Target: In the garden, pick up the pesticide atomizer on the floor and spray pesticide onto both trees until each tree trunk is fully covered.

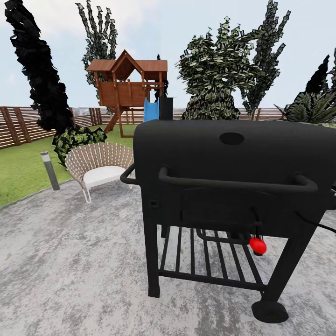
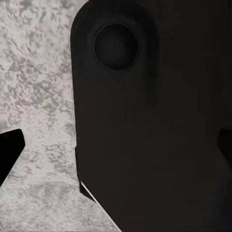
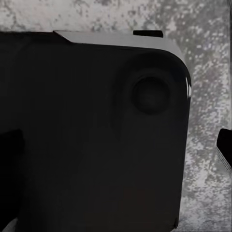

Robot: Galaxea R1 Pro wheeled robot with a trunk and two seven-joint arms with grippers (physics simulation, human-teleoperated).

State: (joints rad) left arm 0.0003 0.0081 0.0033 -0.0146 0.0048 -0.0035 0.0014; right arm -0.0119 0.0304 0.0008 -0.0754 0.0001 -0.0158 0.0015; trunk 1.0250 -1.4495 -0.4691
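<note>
1. Garden lawn [image 1: 21,170] sits at left mid-frame of the head view, ringed by a brown slat fence [image 1: 18,125] running along the horizon.
2. Atomizer: can't locate it. Pale-trunk trees: can't pick them out either. Black conifer [image 1: 39,74] at upper left, leafy trees [image 1: 219,70] at upper centre-right.
3. Black grill [image 1: 233,177] fills centre and right of the head view, lid shut, bar handle across the front, slatted lower shelf, one wheel [image 1: 269,311] at lower right. Red knob [image 1: 257,246] hangs just under the body, right of centre.
4. Grey mottled paving [image 1: 70,270] covers the lower half, under the grill.
5. Wicker chair [image 1: 98,165] at left centre, at the paving edge, just beside the grill's left end. Short post light [image 1: 50,170] left of it, near the grass line.
6. Wooden playhouse [image 1: 127,84] with blue slide [image 1: 150,109] at upper centre, on the lawn behind the grill.
7. Left hand [image 2: 118,150]: fingertips at opposite frame edges in the left wrist view, spread, nothing between; a black robot panel [image 2: 159,121] with a round recess behind, paving beyond.
8. Right hand [image 3: 118,145]: same, fingers wide apart, empty, over a dark panel [image 3: 92,130] and paving.
</note>
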